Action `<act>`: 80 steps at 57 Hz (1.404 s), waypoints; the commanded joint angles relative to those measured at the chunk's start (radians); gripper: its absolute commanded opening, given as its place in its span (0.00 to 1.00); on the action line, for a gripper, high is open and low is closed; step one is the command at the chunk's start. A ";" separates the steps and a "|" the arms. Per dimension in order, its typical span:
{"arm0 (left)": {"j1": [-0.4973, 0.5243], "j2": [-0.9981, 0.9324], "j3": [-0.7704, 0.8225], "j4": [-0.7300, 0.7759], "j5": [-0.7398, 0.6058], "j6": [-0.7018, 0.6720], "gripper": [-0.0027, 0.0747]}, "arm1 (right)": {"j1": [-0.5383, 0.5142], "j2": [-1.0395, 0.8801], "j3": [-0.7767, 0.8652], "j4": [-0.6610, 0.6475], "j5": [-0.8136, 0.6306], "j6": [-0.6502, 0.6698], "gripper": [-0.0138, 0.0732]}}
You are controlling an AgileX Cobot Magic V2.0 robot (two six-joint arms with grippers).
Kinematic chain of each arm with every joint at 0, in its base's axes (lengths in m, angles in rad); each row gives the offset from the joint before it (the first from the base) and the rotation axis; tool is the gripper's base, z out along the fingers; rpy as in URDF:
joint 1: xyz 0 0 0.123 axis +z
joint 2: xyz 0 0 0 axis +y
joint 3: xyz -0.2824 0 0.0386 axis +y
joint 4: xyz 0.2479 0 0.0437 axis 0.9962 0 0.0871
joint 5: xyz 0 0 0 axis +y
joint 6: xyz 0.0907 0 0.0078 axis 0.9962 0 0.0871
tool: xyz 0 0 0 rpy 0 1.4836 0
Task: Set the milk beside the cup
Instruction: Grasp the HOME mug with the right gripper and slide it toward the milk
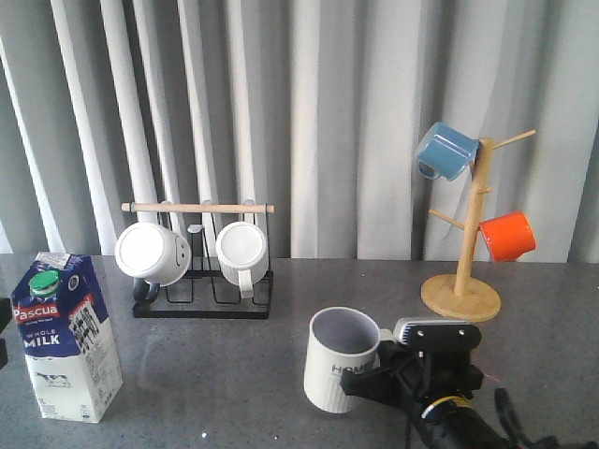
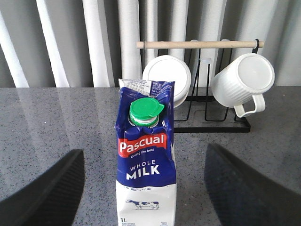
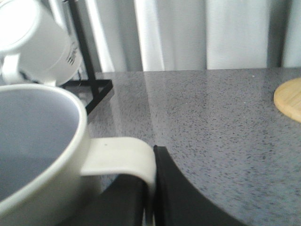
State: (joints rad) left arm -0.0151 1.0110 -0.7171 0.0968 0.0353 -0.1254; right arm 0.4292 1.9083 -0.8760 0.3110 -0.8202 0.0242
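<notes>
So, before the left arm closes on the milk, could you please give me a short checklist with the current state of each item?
1. Milk carton upright, green cap on: ok.
2. Left end effector open, one finger on each side of the carton: ok.
3. Fingers touching the carton: not ok, there are gaps on both sides.
4. Cup upright on the table: not ok, it is tilted and held by the right end effector.
5. Right end effector at the cup's handle, gripping it: ok.
6. Bare table between carton and cup for the carton to land: ok.
</notes>
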 commanded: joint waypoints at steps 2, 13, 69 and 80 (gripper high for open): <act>0.002 -0.009 -0.035 -0.008 -0.074 0.000 0.68 | 0.067 0.023 -0.120 0.147 -0.059 -0.102 0.15; 0.002 -0.009 -0.035 -0.008 -0.074 0.000 0.68 | 0.140 0.108 -0.233 0.186 -0.046 -0.159 0.16; 0.002 -0.009 -0.035 -0.008 -0.074 0.000 0.68 | 0.162 0.007 -0.234 0.194 0.206 -0.326 0.55; 0.002 -0.009 -0.035 -0.008 -0.074 0.000 0.68 | 0.162 -0.045 -0.087 0.185 0.104 -0.300 0.55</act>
State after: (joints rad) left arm -0.0151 1.0110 -0.7171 0.0968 0.0353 -0.1254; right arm 0.5931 1.9380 -1.0038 0.5193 -0.5956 -0.2839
